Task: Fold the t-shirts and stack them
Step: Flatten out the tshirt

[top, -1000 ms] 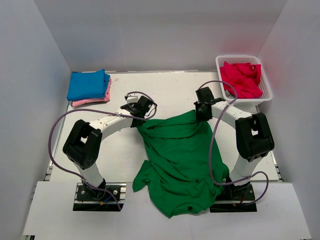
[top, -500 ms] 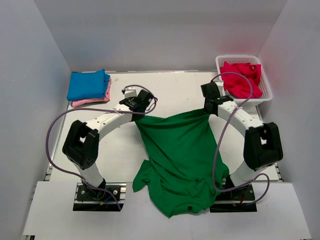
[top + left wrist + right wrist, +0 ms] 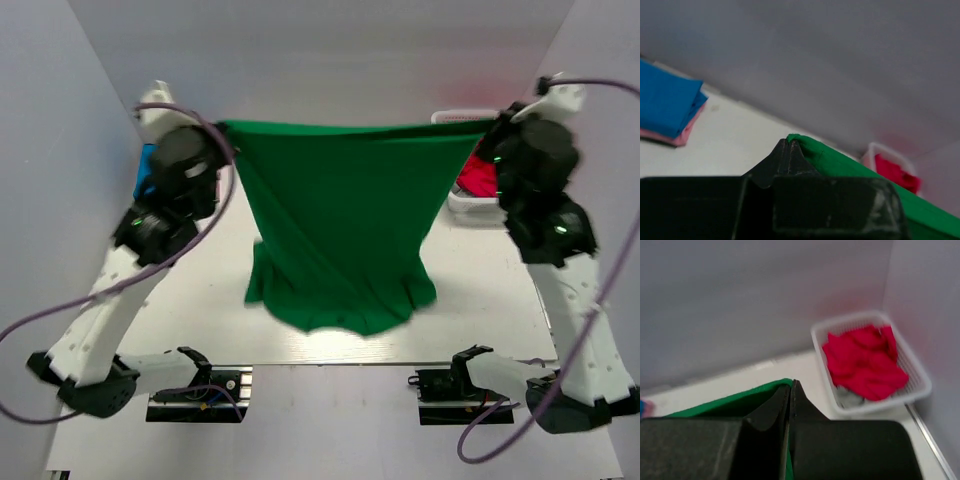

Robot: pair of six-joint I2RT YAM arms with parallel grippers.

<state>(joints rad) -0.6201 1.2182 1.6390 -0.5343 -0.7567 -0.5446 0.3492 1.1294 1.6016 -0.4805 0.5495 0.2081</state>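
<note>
Above the table, the green t-shirt hangs grasped by left tool at nine o'clock, right tool at three.

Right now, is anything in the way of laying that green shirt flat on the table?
Nothing visible. The green shirt hangs over the table; the folded blue shirt and the basket sit off to the sides. The cloth hides what's behind it.

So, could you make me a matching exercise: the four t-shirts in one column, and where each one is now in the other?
1 green t-shirt
2 red t-shirt
3 blue t-shirt
4 pink t-shirt

A in the white basket
B bottom of the folded pile
C held up between left gripper and right gripper
D top of the folded pile

Pairs: 1-C, 2-A, 3-D, 4-B
</note>
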